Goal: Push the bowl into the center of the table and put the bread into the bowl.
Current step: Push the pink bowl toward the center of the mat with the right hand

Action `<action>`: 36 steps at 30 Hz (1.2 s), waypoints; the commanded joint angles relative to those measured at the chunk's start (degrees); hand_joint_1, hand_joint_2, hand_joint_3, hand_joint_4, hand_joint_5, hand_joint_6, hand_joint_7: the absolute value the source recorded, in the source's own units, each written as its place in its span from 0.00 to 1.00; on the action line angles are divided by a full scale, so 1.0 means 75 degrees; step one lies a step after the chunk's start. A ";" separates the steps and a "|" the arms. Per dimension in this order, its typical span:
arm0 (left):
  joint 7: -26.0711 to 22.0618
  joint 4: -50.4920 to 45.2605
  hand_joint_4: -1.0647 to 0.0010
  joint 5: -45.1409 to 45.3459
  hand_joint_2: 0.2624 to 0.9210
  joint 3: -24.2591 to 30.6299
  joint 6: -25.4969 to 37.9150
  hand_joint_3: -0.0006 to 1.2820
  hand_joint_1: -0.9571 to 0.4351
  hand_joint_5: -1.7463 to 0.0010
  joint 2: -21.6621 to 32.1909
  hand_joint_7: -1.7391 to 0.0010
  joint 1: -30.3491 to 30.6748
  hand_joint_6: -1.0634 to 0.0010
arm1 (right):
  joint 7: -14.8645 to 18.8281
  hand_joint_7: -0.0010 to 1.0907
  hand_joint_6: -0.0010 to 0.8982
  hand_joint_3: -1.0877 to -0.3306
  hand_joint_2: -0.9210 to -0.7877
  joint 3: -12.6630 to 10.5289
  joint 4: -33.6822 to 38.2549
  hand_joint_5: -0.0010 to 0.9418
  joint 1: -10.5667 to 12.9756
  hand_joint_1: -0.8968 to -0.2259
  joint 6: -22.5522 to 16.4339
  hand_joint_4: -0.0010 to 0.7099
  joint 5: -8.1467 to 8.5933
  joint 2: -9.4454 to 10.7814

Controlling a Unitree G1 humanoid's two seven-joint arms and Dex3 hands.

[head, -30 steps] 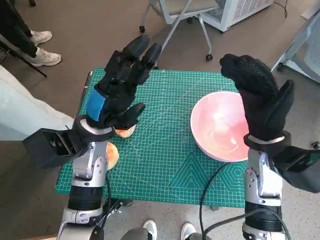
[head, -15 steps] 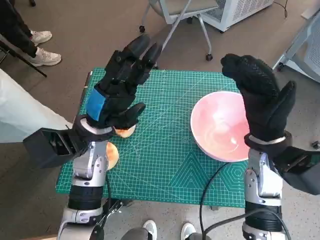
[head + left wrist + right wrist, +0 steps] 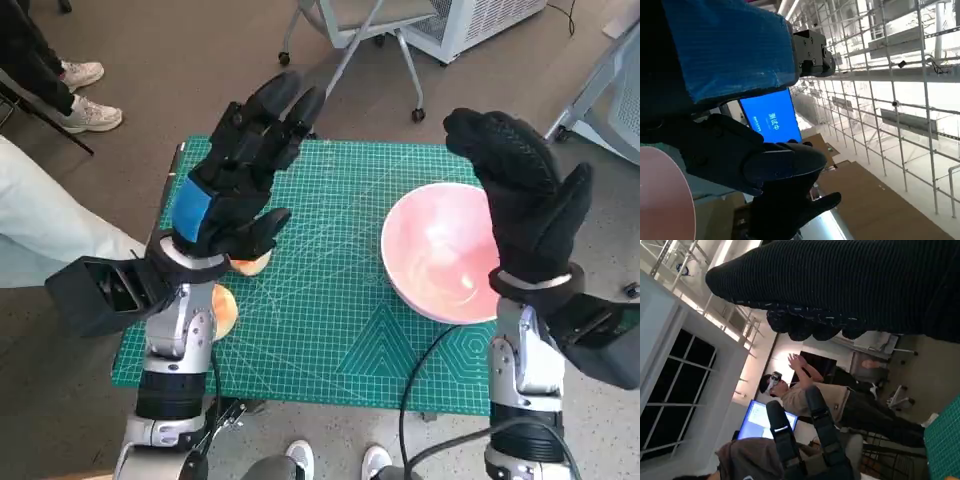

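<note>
From the head view I see the bread (image 3: 228,310) mostly hidden under my left robot hand (image 3: 235,180) — its long axis I cannot tell. Both robot hands, left and right (image 3: 520,195), hover released, fingers spread. The bowl (image 3: 440,255) sits right of the counter (image 3: 320,330) centre; the left wrist view catches only its rim.

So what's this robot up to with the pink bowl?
Nothing is held yet. Both hands are raised above the green mat: the left hand open over the bread at the table's left side, the right hand open over the pink bowl, which sits toward the right edge, not the center, with no bread in it.
</note>
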 commanded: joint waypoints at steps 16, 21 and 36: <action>-0.0017 0.0245 0.91 -0.0011 1.00 0.0146 -0.0316 0.38 0.26 1.00 0.0008 0.78 -0.0112 1.00 | -0.1254 0.37 0.19 0.46 0.00 -0.1758 0.4123 0.00 -0.0835 0.32 -0.1865 0.32 -0.0811 -0.1692; 0.0001 0.0300 0.91 0.0015 1.00 0.0188 -0.0393 0.38 0.25 1.00 0.0036 0.78 -0.0117 1.00 | -0.1783 0.36 0.17 0.45 0.00 -0.2029 0.5581 0.00 -0.1197 0.36 -0.2070 0.32 -0.0800 -0.1934; 0.0117 0.0355 0.90 0.0054 1.00 0.0304 -0.0464 0.37 0.26 1.00 0.0118 0.77 -0.0119 1.00 | -0.1122 0.30 0.06 0.29 0.00 -0.2702 0.8111 0.00 -0.1701 0.54 -0.1260 0.08 0.0066 -0.1885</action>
